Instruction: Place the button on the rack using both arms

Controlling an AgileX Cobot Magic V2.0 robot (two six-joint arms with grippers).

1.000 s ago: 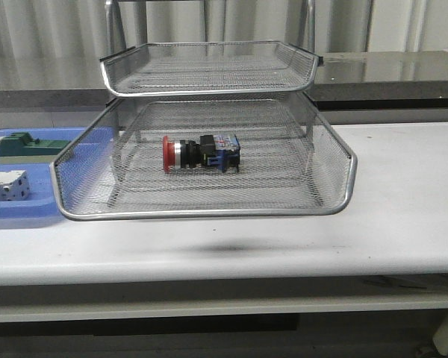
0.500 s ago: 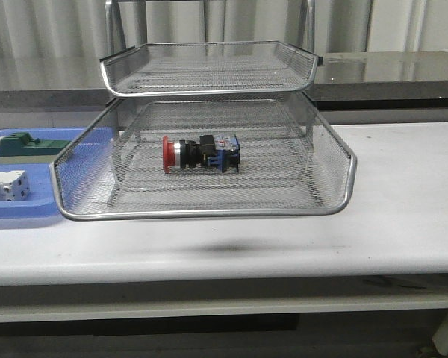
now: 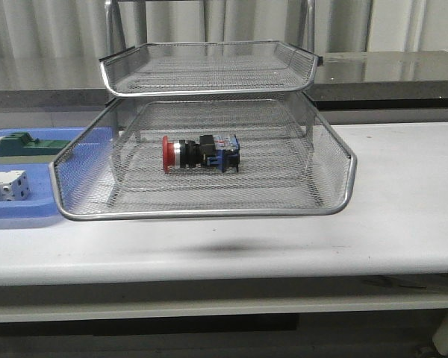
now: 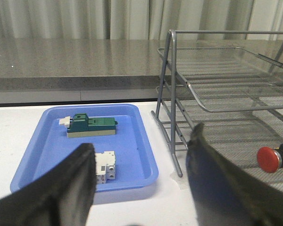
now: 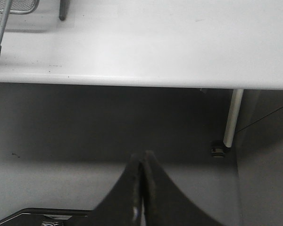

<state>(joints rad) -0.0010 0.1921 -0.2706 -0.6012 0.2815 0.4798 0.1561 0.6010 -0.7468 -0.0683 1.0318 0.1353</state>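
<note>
The button [image 3: 200, 153], with its red head, silver collar and black and blue body, lies on its side in the pulled-out bottom tray of the silver wire-mesh rack [image 3: 336, 209]. Its red head also shows in the left wrist view [image 4: 270, 159], inside the rack [image 4: 179, 141]. My left gripper [image 4: 140, 157] is open and empty, in front of the blue tray and the rack. My right gripper [image 5: 143, 157] is shut and empty, out past the table's front edge, over the floor. Neither arm shows in the front view.
A flat blue plastic tray [image 3: 30, 212] stands left of the rack with a green block [image 3: 22, 146] and a white block [image 3: 4, 185]; all show in the left wrist view too: tray [image 4: 146, 160], green block [image 4: 91, 125], white block [image 4: 105, 165]. A table leg [image 5: 232, 117] stands at the right.
</note>
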